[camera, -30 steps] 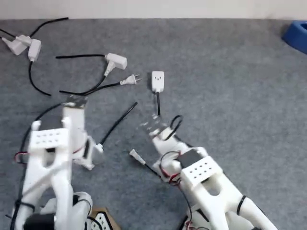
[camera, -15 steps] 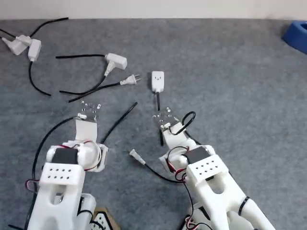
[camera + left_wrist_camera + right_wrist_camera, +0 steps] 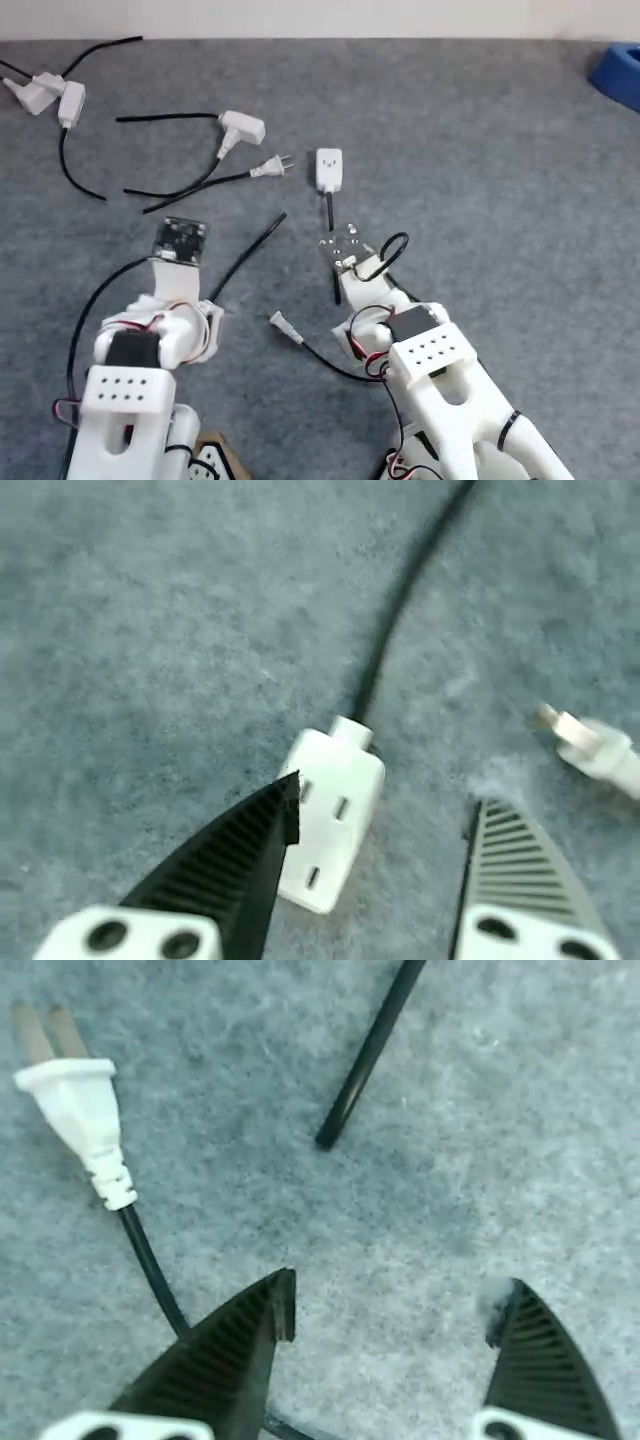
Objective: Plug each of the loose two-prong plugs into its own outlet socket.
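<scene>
The left gripper (image 3: 385, 802) is hovering over an outlet socket (image 3: 340, 780), the right gripper (image 3: 392, 1295) near a plug (image 3: 75, 1100). Both are part open, empty.

No legible text, label, number or sign found. The white outlet socket (image 3: 340, 815) and the two-prong plug (image 3: 75, 1100) carry no readable print. Pale marks on the brown object (image 3: 218, 455) are too small to read.

i log: plug (image 3: 598, 750) cut off at edge of l wrist view; outlet socket (image 3: 342, 798) partly hidden behind finger (image 3: 235, 865).
</scene>
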Tool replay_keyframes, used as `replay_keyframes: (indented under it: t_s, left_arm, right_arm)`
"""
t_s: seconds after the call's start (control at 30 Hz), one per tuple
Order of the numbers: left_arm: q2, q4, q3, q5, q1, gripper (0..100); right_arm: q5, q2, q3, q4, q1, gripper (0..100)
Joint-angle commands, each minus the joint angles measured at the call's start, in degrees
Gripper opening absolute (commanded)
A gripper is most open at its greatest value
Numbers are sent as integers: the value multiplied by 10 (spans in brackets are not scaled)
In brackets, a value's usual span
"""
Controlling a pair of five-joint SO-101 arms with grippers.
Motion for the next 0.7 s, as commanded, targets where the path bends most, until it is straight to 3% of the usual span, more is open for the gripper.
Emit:
replay_keyframes:
  t_s: [0.0,0.5,0.67]
  left_arm:
    - [-36,-7,-1,3,-24,280]
    - [-48,15,-31,3,-29,278]
    - [-81,35,-90,-12,-98,277]
  right_arm:
    - [-3,-13,-2,-8,8,297]
    - [-3,-17,-2,-9,10,297]
    - [-2,-17,-2,6,15,297]
